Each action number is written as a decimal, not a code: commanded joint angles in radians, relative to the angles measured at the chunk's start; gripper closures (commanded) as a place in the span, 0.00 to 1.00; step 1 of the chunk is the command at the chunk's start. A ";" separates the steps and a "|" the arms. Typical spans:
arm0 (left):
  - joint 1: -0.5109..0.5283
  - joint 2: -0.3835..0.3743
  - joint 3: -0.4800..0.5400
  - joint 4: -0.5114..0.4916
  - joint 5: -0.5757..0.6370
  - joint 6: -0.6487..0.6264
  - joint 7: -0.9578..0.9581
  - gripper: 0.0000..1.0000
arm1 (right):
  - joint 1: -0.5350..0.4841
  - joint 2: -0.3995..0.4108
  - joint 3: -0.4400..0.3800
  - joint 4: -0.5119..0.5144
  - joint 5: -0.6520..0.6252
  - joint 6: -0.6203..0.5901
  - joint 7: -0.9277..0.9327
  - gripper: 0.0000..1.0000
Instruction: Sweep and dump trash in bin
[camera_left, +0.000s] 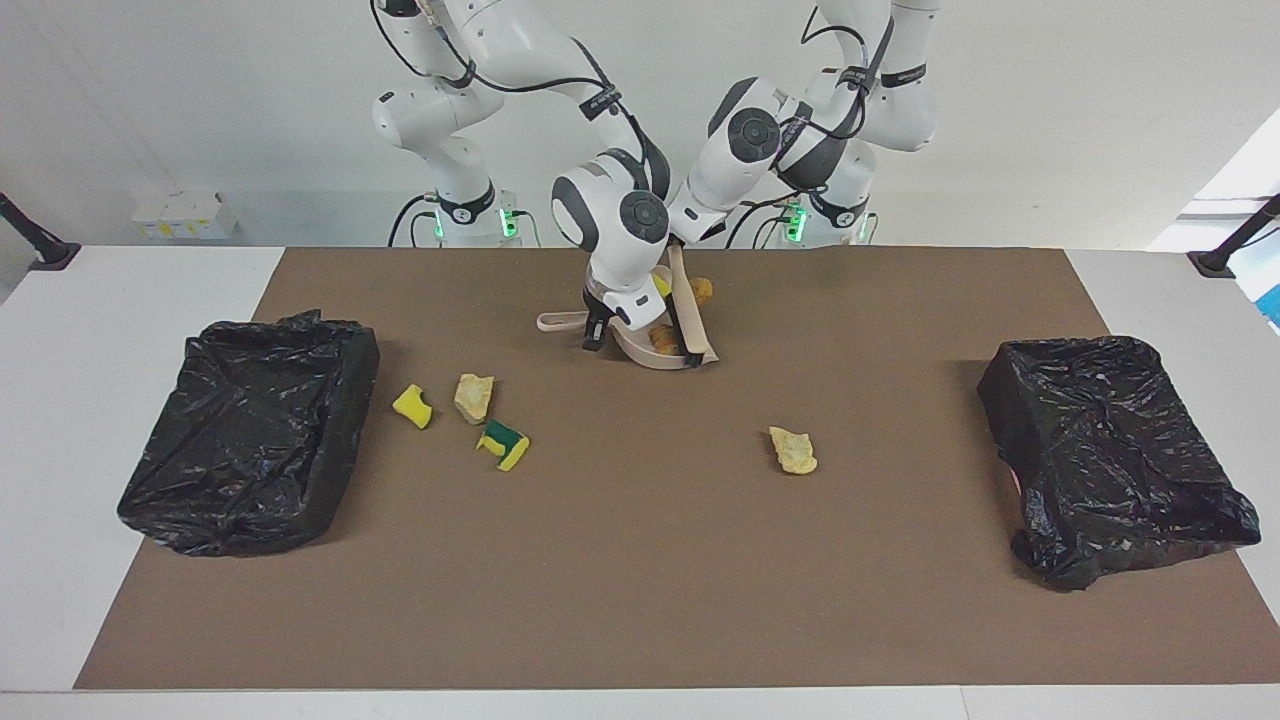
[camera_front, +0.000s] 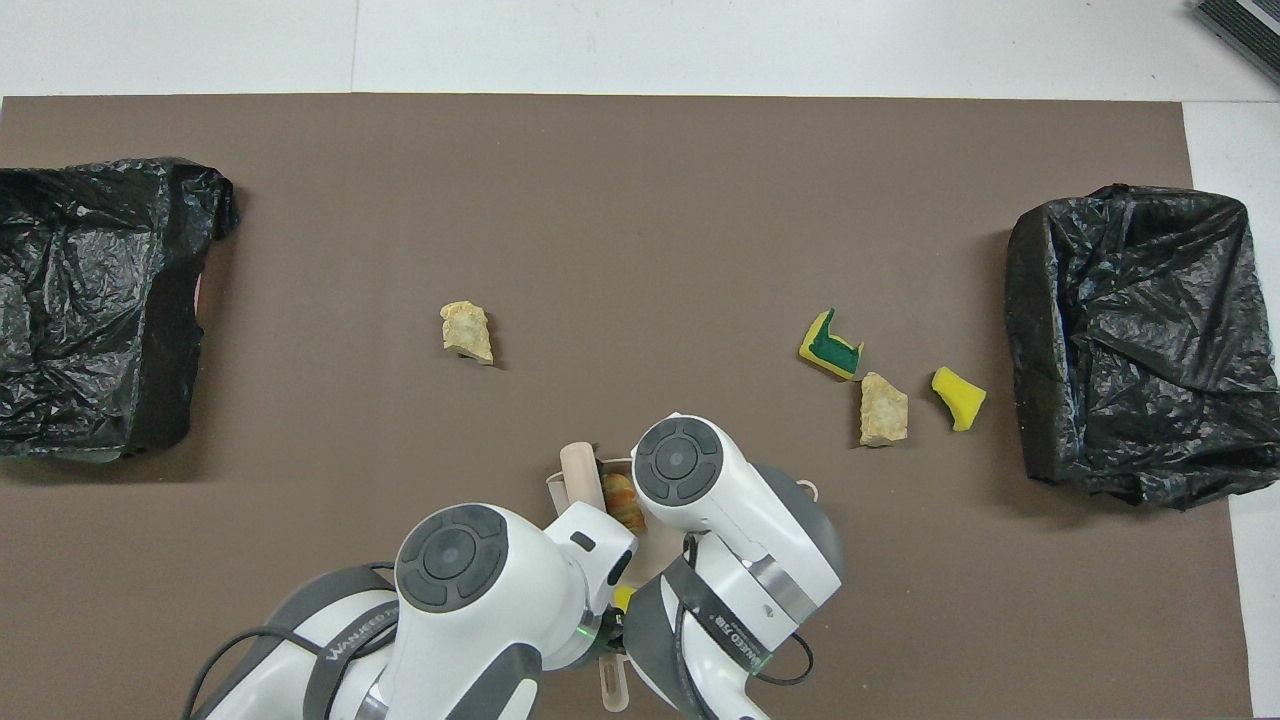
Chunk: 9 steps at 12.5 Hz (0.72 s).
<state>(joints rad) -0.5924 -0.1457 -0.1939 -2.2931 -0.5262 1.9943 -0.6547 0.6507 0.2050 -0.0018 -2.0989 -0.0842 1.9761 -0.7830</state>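
Facing view: the dustpan (camera_left: 665, 352) is gripped by its handle in the clenched right gripper (camera_left: 594, 335), and the brush (camera_left: 690, 318) is clamped in the left gripper (camera_left: 678, 243), laid across the pan's mouth. A tan piece of trash (camera_left: 660, 338) is seen inside the pan. Four more scraps (camera_left: 793, 450) are scattered on the brown mat (camera_left: 640, 560), farther from the robots, between two black-lined bins (camera_left: 250, 430).

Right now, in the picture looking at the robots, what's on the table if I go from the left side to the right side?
Black bin → yellow sponge piece → tan foam chunk → green-and-yellow sponge → dustpan with the brush at its mouth → tan foam chunk → second black bin.
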 joint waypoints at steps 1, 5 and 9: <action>0.080 0.011 0.005 0.046 -0.012 -0.037 -0.002 1.00 | -0.029 0.019 0.005 0.019 0.003 0.012 0.001 1.00; 0.216 0.066 0.007 0.118 0.151 -0.038 0.127 1.00 | -0.058 0.046 0.002 0.069 -0.006 -0.010 0.002 0.81; 0.339 0.178 0.010 0.254 0.405 -0.057 0.316 1.00 | -0.068 0.039 0.003 0.071 -0.011 -0.042 -0.005 0.61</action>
<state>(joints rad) -0.3161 -0.0388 -0.1772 -2.1303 -0.1732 1.9830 -0.4492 0.5876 0.2380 -0.0063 -2.0454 -0.0861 1.9606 -0.7839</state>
